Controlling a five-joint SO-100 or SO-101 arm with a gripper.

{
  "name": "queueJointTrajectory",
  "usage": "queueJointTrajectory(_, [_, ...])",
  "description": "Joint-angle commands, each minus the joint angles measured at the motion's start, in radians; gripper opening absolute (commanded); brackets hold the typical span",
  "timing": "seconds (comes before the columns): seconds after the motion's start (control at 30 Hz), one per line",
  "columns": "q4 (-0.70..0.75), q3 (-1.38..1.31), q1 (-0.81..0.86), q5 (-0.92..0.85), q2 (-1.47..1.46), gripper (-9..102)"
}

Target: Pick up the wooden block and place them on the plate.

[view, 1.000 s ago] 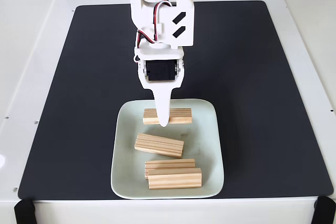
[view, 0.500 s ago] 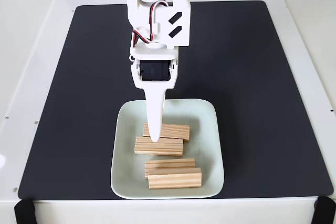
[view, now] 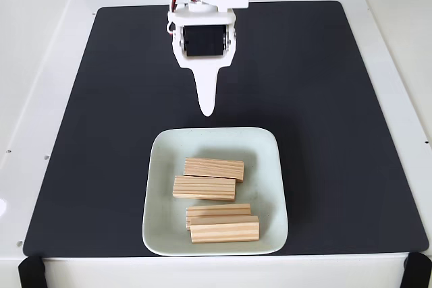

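Your pincer (view: 206, 109) hangs over the black mat (view: 324, 99), just beyond the far rim of the mint-white square plate (view: 266, 187), holding nothing. From this fixed view you only get one white tapered finger, so I can't tell how wide the jaws stand. All four wooden blocks sit on the plate, nearer the camera than the tip: wooden block one (view: 214, 168) closest to it, wooden block two (view: 204, 188) touching that, then wooden block three (view: 217, 209) and wooden block four (view: 224, 229) pressed together. No readable writing, just two black slanted marks on the arm.
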Motion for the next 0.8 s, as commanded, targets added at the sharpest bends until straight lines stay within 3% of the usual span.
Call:
queueJointTrajectory(0.0, [-0.049, 0.149, -0.031, -0.003, 0.224, 0])
queueJointTrajectory(0.1, [-0.156, 0.368, -0.043, -0.002, 0.419, 0])
queueJointTrajectory(0.47, [-0.772, 1.324, -0.051, 0.0, 1.235, 0])
queueJointTrajectory(0.77, [-0.994, 1.706, -0.095, 0.044, 1.664, 0])
